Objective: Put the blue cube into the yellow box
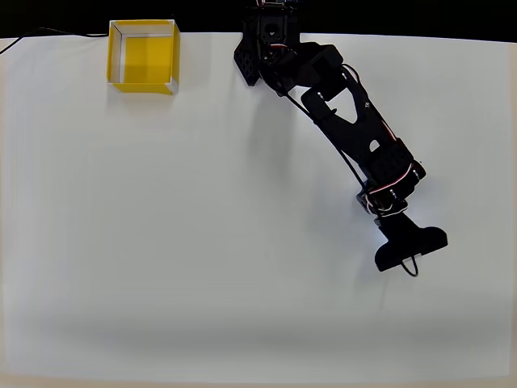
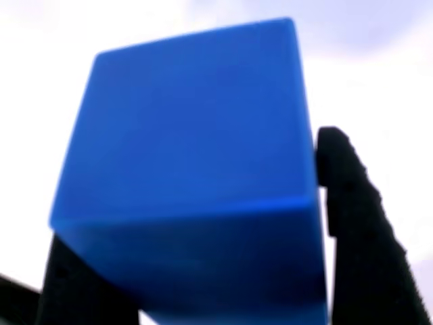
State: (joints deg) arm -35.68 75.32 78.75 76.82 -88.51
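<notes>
The blue cube [image 2: 189, 156] looms large in the wrist view, wedged between two black fingers [image 2: 352, 223] that press on its left and right sides. My gripper [image 2: 196, 196] is shut on it. In the overhead view the black arm reaches down and to the right across the white table, and its gripper [image 1: 409, 246] sits at the right of centre, covering the cube from above. The yellow box [image 1: 149, 58], open-topped with thin white-edged walls, stands at the table's far left corner, well away from the gripper and with nothing inside.
The arm's base [image 1: 271, 40] is mounted at the table's far edge, right of the box. The white table [image 1: 202, 242] stretches wide between the gripper and the box. A thin black cable [image 1: 48, 34] runs off the far left corner.
</notes>
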